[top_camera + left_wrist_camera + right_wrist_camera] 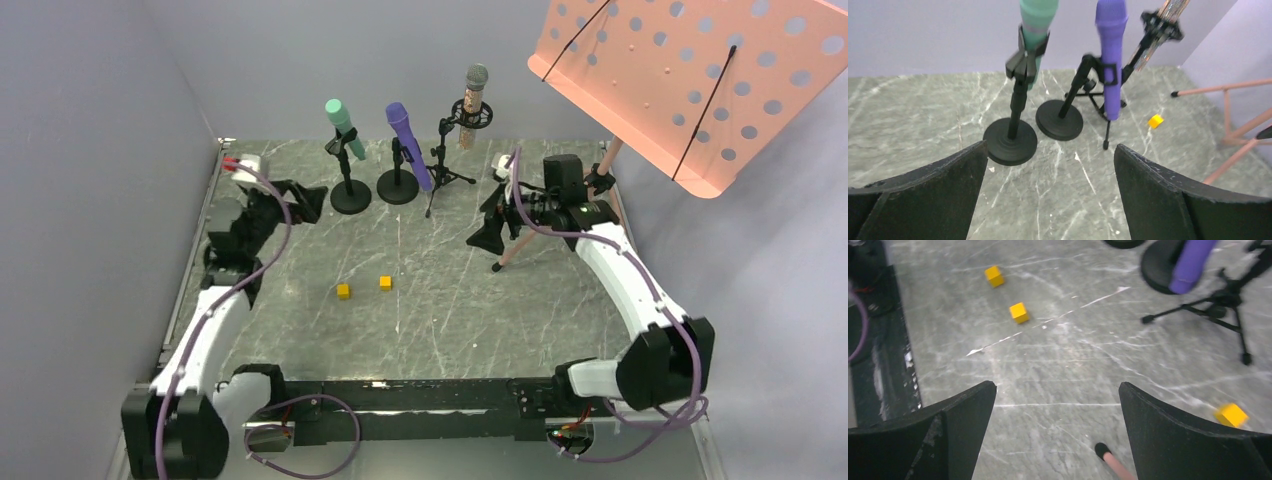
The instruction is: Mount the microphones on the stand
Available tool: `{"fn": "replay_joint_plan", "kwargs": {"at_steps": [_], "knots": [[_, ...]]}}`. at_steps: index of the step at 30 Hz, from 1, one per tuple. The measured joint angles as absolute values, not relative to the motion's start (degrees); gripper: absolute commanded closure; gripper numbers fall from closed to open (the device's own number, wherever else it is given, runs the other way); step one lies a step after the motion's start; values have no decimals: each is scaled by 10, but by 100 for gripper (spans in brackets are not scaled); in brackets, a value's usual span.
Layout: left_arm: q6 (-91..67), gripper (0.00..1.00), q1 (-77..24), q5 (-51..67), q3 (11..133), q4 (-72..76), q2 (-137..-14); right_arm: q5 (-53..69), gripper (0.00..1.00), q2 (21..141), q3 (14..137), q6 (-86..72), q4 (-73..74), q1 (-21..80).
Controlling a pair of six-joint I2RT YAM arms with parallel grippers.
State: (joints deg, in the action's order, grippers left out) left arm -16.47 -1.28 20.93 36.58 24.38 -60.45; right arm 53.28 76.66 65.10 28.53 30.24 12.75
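Top external view: all three mics sat in holders at the far side of the table (300,330). The teal mic (343,126) was clipped on the left stand (350,198), the purple mic (409,145) on the second stand (398,187), and the copper mic (472,105) in the tripod (445,170) mount. By my reading the attaching was done, and your step in hand was a clean retreat.

To do it well:
- Draw the left gripper (1050,147) straight back toward its base with the jaws wide, so no finger clips the left stand just ahead of it.
- Check the teal clip first. That mic leaned, and I could not tell whether it was fully seated.

Pose:
- Your left arm stretched forward along the left edge, its gripper well above the table, spread wide and empty.
- Your right arm reached forward with the right gripper (1058,385) tipped down over bare table, also wide and empty.
- A pink leg (1115,465) lay just beneath the right gripper. I'd mind it when lifting.
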Motion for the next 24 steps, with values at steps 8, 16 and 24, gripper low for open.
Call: {"fn": "replay_joint_plan", "kwargs": {"at_steps": [8,16,24], "knots": [[-144,1,39,256,502,-66,-404,393,0,595,587,178,246,89],[-128,1,38,284,461,-232,-253,300,0,510,588,62,259,59],[-135,1,38,279,429,-295,-185,174,0,377,587,-14,300,44]]}}
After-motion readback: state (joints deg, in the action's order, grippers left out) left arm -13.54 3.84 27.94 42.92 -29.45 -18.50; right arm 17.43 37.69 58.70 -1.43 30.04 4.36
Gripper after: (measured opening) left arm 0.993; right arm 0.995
